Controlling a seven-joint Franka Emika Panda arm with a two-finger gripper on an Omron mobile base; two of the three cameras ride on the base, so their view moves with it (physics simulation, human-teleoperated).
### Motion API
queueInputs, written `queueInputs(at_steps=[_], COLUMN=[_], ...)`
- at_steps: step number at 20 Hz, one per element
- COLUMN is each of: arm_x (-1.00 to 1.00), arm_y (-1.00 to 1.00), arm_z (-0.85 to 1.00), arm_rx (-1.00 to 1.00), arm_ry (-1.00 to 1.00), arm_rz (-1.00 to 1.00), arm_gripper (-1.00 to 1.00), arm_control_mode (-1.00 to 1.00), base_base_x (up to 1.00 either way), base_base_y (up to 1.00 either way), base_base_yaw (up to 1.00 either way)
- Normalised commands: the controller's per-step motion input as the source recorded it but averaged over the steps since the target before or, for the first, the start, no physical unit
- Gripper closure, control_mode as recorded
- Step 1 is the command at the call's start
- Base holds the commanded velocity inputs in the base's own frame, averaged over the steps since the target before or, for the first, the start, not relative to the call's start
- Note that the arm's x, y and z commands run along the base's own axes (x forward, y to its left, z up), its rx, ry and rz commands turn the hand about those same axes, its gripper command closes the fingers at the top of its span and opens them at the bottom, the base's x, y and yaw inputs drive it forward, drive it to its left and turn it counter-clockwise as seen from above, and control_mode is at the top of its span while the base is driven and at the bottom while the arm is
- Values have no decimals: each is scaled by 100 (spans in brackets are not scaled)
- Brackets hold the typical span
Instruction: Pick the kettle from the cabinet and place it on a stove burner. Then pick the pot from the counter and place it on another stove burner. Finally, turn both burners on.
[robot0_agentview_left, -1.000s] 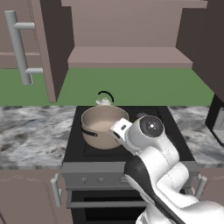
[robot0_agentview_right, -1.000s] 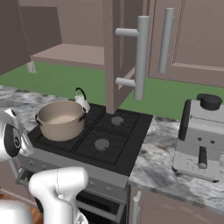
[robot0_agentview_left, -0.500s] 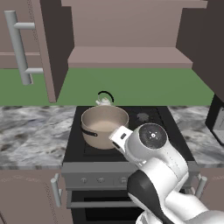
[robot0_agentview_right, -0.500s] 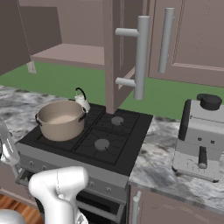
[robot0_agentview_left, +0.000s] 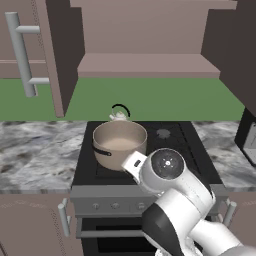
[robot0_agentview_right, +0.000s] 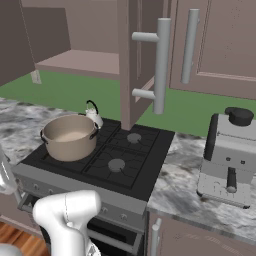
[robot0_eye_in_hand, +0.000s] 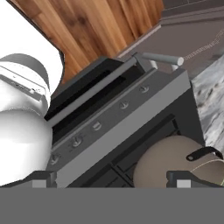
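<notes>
Landmark: cooktop.

Pot sits on the cooktop's front-left burner, its near wall close to the front edge. It is lidless; the pale inside holds nothing I can see. In the right base view the pot has its two dark loop handles pointing left and right.

Kettle stands on the back-left burner, directly behind the pot and very near its far rim; I cannot tell whether they touch. It is upright, black handle arched over the lid.

The two right-hand burners are bare, leaving free room on that half of the cooktop.

Cabinet hangs above the cooktop, doors swung wide, shelf bare. The right door's edge juts forward over the back of the cooktop.

Counter runs to both sides of the cooktop. A coffee machine stands on it to the right.

Gripper: fingers spread wide, nothing between them. The hand view looks past the pot's wall at the knob row on the cooktop's front panel.
</notes>
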Motion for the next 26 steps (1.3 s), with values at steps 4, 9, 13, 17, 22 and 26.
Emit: queueInputs(at_steps=[4,9,13,17,22,26], arm_x=[0,0,-4,-1,0,0], arm_y=[0,0,0,0,0,0], arm_z=[-29,-38,-38,-45,-43,-42], arm_rx=[-4,-6,-7,-7,-8,-8], arm_ry=[-6,-11,-14,-15,-15,-15], arm_rz=[0,0,0,0,0,0], arm_gripper=[-100,-100,-100,-100,-100,-100], arm_control_mode=[-100,-100,-100,-100,-100,-100], base_base_x=[0,0,0,0,0,0], base_base_y=[0,0,0,0,0,0], base_base_yaw=[0,0,0,0,0,0])
